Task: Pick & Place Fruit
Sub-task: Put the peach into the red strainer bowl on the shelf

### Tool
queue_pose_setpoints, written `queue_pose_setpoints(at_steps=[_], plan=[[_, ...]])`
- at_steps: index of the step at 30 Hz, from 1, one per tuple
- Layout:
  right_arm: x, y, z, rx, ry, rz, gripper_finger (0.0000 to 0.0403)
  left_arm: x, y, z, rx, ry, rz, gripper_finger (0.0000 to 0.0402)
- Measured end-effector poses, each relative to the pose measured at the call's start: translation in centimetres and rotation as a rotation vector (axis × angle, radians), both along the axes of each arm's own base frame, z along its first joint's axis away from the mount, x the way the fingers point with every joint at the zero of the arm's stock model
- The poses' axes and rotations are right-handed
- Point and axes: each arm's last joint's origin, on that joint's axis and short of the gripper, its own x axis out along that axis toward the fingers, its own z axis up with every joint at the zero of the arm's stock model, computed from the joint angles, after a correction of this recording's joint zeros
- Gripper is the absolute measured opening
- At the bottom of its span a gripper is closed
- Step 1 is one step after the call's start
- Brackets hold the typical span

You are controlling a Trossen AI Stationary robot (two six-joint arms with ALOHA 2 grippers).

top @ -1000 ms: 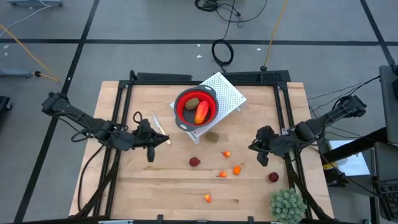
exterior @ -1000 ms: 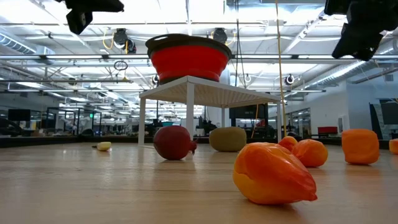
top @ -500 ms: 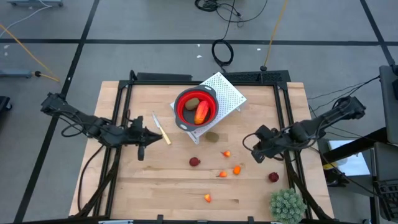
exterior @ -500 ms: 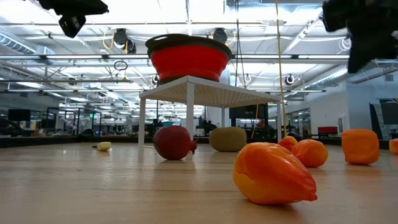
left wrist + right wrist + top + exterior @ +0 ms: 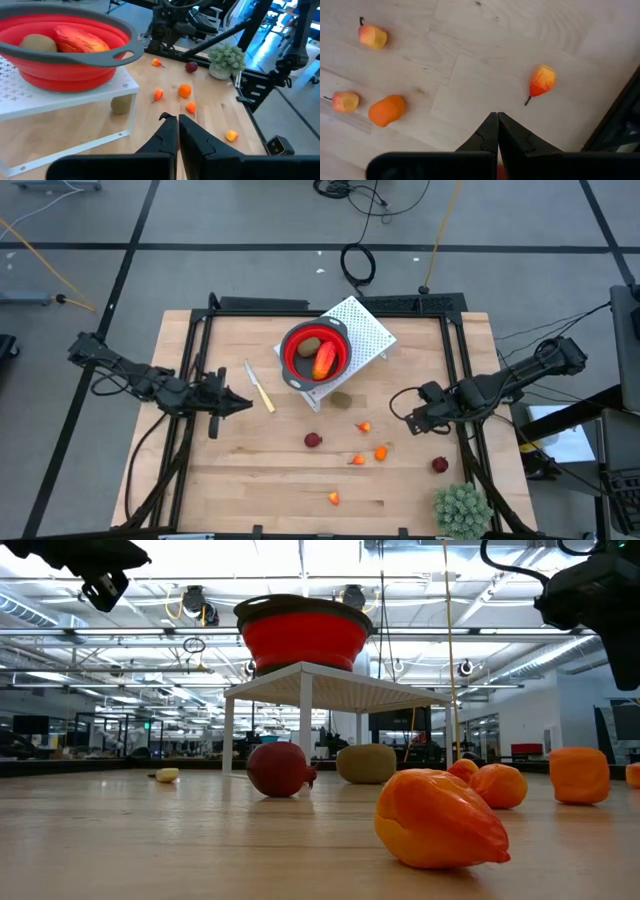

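both dark two-finger grippers are closed on nothing: the left gripper (image 5: 240, 403) hovers beside the cream-handled knife (image 5: 259, 388), the right gripper (image 5: 429, 417) near small orange toy fruit (image 5: 381, 452) scattered on the wooden table (image 5: 240, 470); two pieces lie in the red bowl (image 5: 296, 351).

Open wood left and front, clutter mid-table

The red bowl (image 5: 315, 353) on its white stand (image 5: 366, 328) blocks the back centre; scattered fruit (image 5: 381, 452) and a spiky plant ball (image 5: 462, 507) crowd the front right.
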Motion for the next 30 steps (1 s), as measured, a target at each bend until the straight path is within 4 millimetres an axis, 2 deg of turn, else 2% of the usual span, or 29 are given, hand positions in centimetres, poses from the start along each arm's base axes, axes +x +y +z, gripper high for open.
queue_pose_setpoints(at_steps=[3, 12, 18, 25, 30], plan=[[0.0, 0.0, 0.0, 0.001, 0.000, -0.007, 0.0000, -0.4, 0.1, 0.0, 0.003, -0.011, -0.030, 0.0002], [0.0, 0.0, 0.0, -0.002, 0.000, -0.004, 0.0000, -0.6, 0.1, 0.2, 0.027, -0.031, -0.067, 0.0020], [0.0, 0.0, 0.0, -0.006, 0.002, 0.002, 0.0003, -0.6, 0.1, 0.2, 0.024, -0.030, -0.066, 0.0004], [-1.0, -0.4, -0.1, -0.036, 0.098, -0.096, 0.0030, -0.6, 0.2, 0.2, 0.008, -0.030, -0.058, 0.0019], [-1.4, -0.6, -0.1, -0.049, 0.138, -0.211, 0.0070, -0.6, 0.2, 0.2, 0.010, -0.031, -0.055, 0.0011]])
